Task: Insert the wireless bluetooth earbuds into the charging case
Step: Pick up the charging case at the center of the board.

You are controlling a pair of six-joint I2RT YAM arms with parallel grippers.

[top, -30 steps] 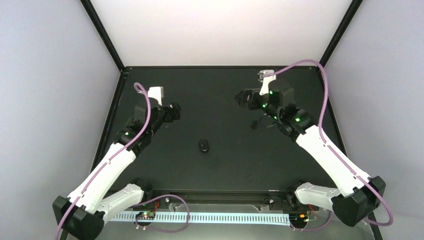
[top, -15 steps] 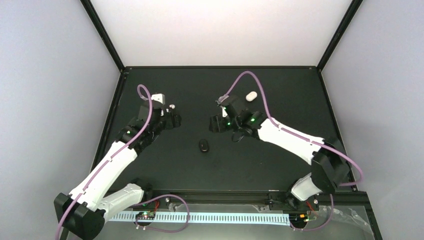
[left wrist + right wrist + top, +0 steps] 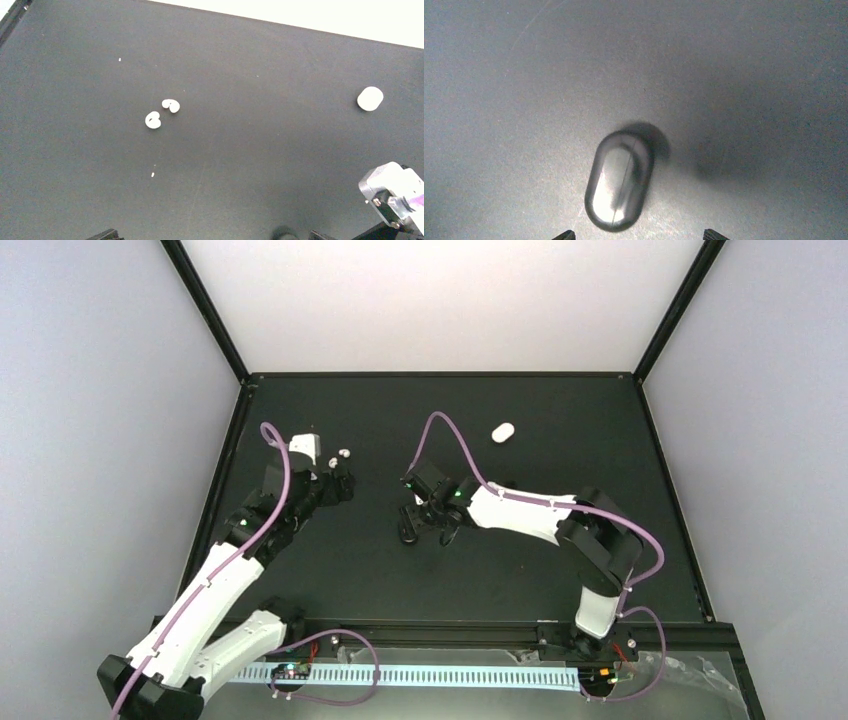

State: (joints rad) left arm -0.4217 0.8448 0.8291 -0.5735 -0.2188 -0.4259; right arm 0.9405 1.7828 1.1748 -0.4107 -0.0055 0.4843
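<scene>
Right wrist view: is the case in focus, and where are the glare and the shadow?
Right wrist view: the case looks slightly soft; bright glare sits on its lower end, and its shadow falls toward the upper right. Left wrist view: the two earbuds are sharper.

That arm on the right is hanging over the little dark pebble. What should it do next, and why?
Probably lower the right claw a touch, shifting it over the charging case, then close on it. The case lies flat and ungripped, off-centre ahead of the open jaws, and both earbuds lie loose elsewhere, waiting to go in.
</scene>
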